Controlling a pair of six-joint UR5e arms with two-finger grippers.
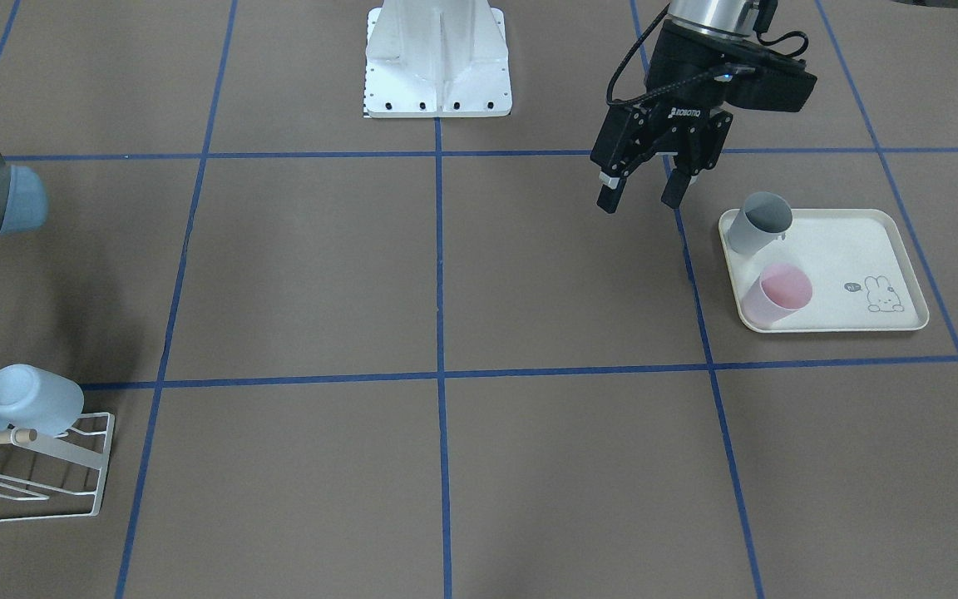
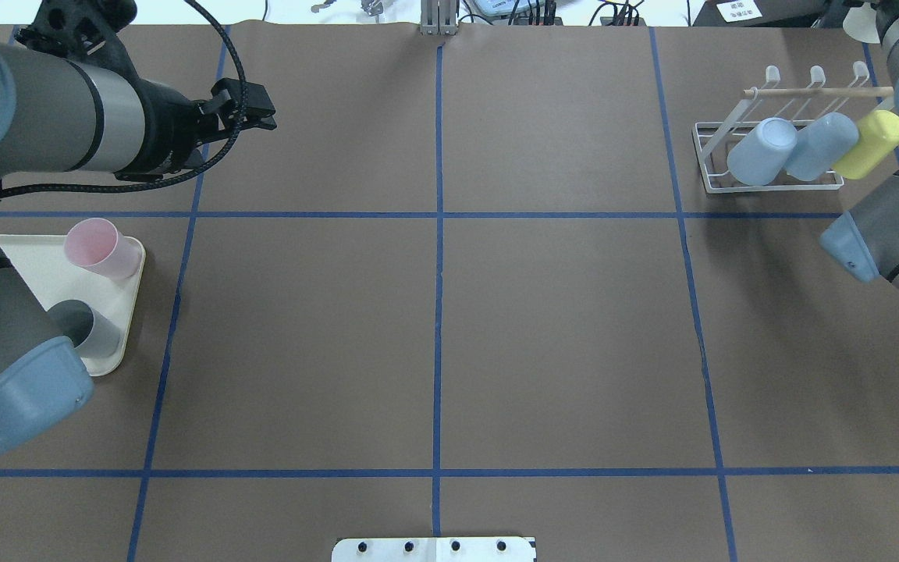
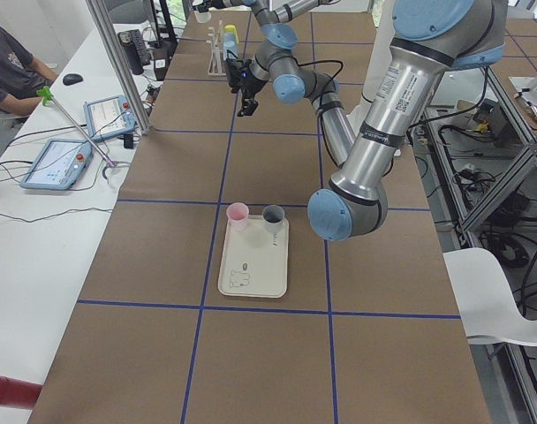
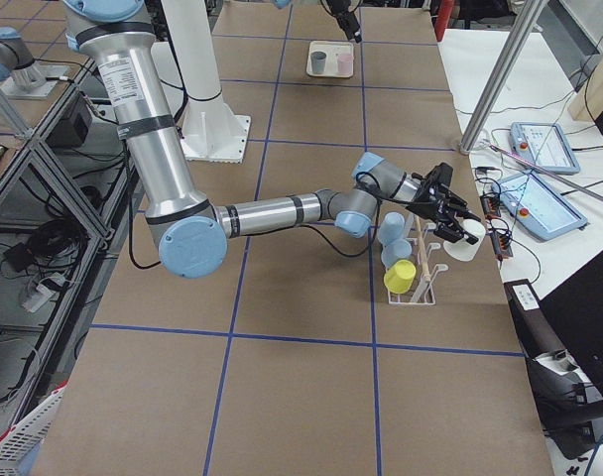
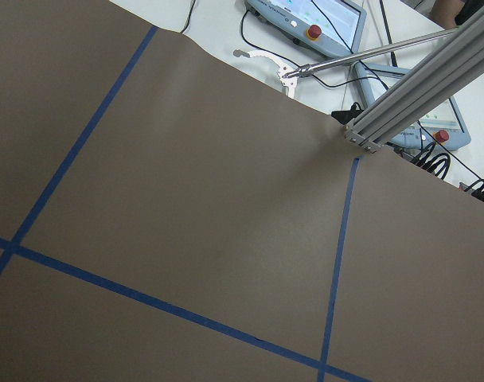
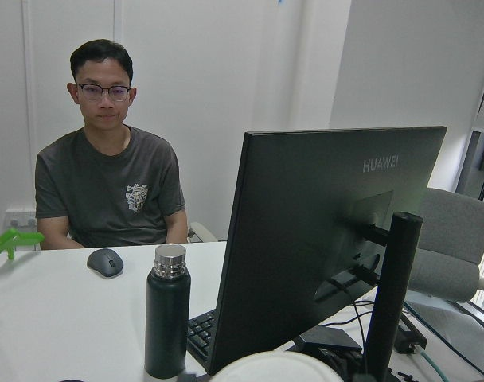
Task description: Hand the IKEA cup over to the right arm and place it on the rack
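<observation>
Table (image 2: 559, 336), brown cover, blue tape grid: tray (image 2: 36, 269) at 9 o'clock, rack (image 2: 769, 186) at 2, base plate (image 2: 434, 550) at 6.

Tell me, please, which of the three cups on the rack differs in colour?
The yellow cup at the rack's overhead-view right end; the other two cups are pale blue.

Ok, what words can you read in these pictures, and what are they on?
"ROBOTIQ": on the left gripper.
"HUAWEI": on the back of the monitor.
Sticker on the left arm: too small to read.
Speech bubble on the tray: too small to read.
</observation>
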